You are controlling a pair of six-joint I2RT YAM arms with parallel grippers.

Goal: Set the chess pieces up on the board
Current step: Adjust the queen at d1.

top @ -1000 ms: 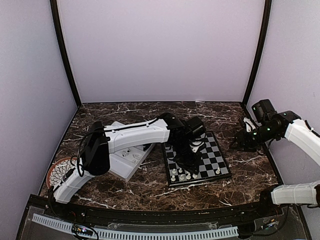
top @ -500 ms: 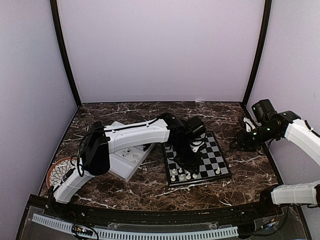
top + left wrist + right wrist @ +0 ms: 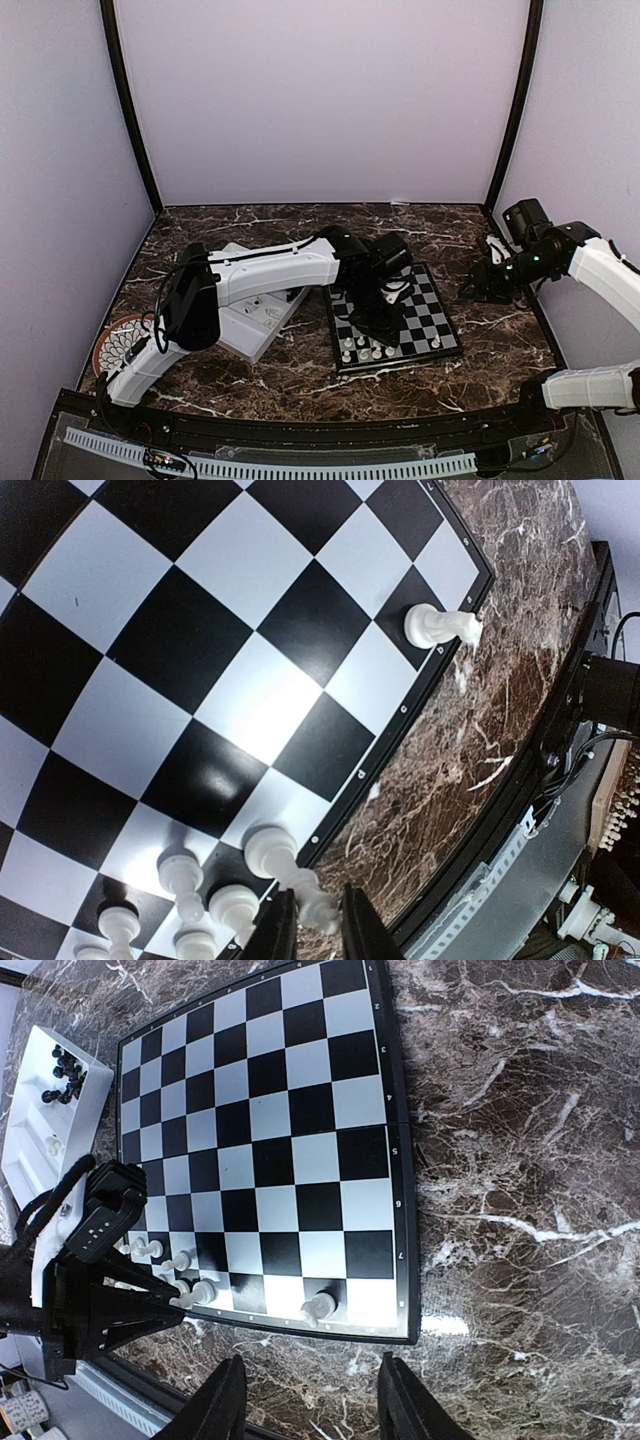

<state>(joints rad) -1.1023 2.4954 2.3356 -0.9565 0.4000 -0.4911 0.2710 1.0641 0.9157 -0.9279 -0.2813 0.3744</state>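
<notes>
- Brown marble table [image 3: 300, 375] is seen from above, with the board [image 3: 440, 310] laid right of centre. A few white pieces [image 3: 362, 348] are lined along its near edge, and no black ones are seen on it.
- In the same view the board's left half is covered by the left arm, so those squares cannot be checked. The left gripper [image 3: 377, 330] is lowered among the near-edge pieces. A white tray [image 3: 245, 335] and a round plate [image 3: 118, 345] are placed left of the board. The right gripper [image 3: 478, 285] is held well apart, off the board's right side.
- From the left wrist, the fingers [image 3: 275, 930] are seen narrowly apart on either side of the head of the nearest white piece [image 3: 285, 865], which is set on an edge square. Whether it is pinched cannot be told. Four more figures are crowded just beside it and could be knocked over. Another piece [image 3: 435, 628] is set alone further along the edge.
- From the right wrist, the jaws are seen spread with nothing between them. The far rows are shown bare, and the black pieces [image 3: 62, 1072] are gathered in the tray.
- The task is judged barely begun: most of the white set and the whole black set are left to be placed.
</notes>
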